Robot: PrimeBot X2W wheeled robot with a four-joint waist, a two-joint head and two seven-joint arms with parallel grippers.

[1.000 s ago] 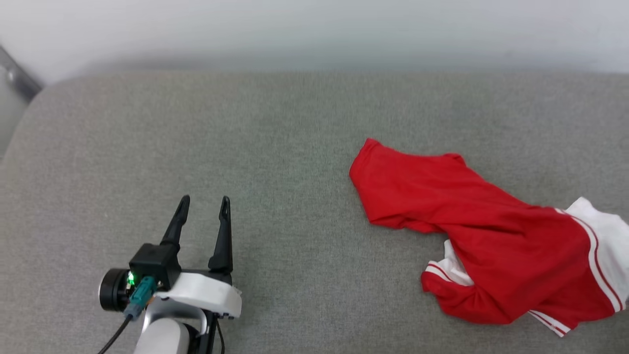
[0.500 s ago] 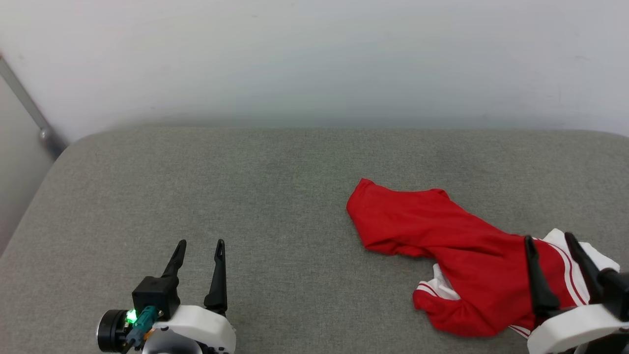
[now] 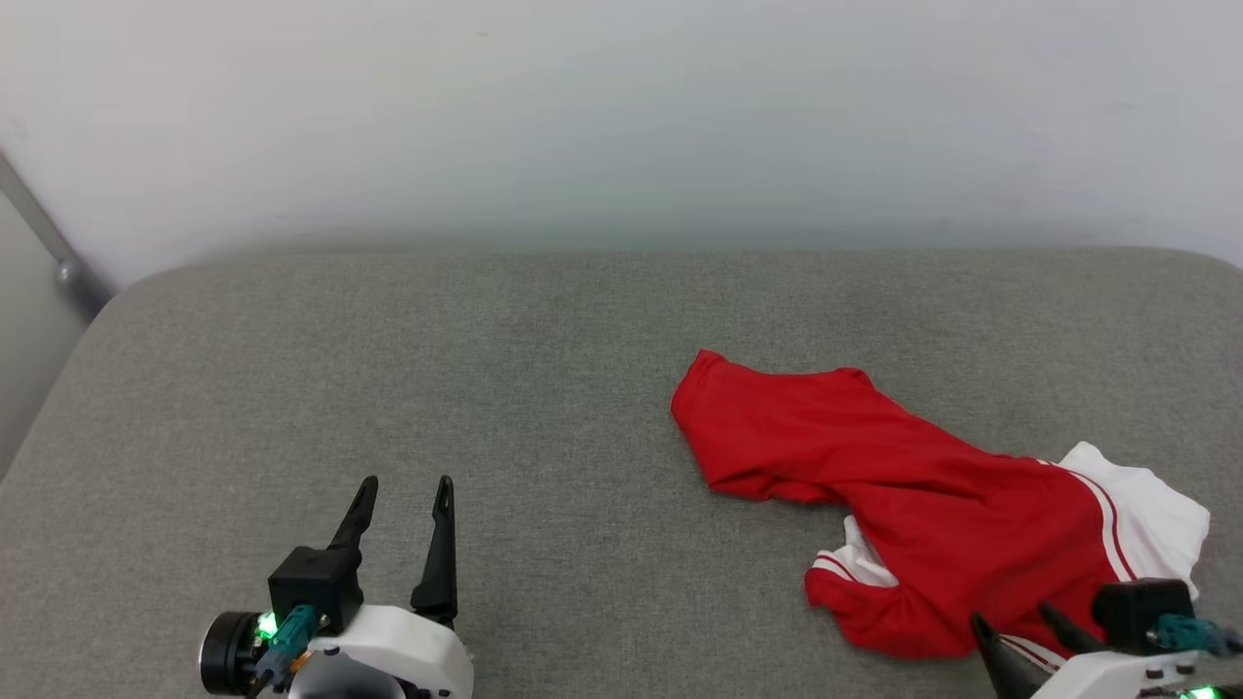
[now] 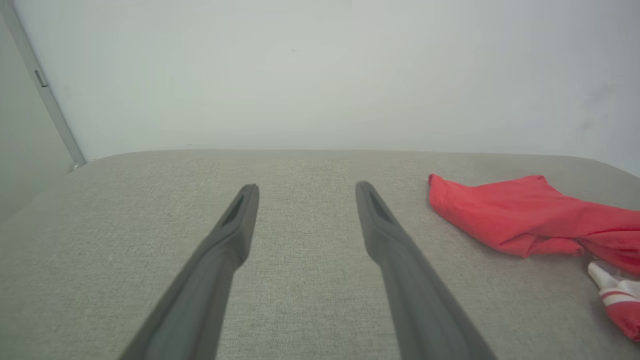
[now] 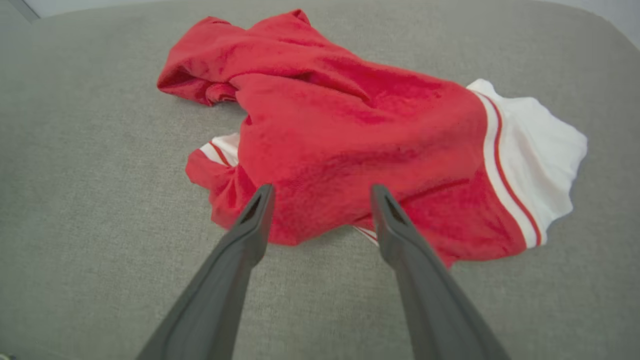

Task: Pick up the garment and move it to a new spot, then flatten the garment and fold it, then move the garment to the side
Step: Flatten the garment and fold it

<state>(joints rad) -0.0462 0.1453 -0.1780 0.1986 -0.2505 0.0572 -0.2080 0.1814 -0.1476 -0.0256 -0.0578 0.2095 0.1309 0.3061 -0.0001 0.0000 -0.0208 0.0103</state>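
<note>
Close in at the lower right of the head view, my right gripper (image 3: 1010,616) stands with its jaws wide and nothing between them, its tips at the near edge of the garment (image 3: 932,505). From the right wrist view both fingers point straight at the nearest red fold, with bare grey cushion (image 3: 486,388) beneath them. I judge the cloth lies dead ahead of this gripper and just beside its tips, though I cannot tell whether they touch it

Over at the lower left, my left gripper (image 3: 407,482) is just as wide and just as empty above bare cushion. It is well apart from the shirt, which lies off to its right and a little further out

Beyond the right gripper, the shirt is crumpled in a long heap. Its long axis runs from the white sleeve (image 3: 1146,505) at the near right, slanting away and leftward to a red corner (image 3: 704,388) nearer the middle of the cushion. A second bit of white striped trim (image 3: 859,558) peeks out on the near-left side

So the right arm is plainly the nearer one, and I reckon the pickup needs only a short reach forward and down. Behind it all stands a pale wall (image 3: 621,116)
</note>
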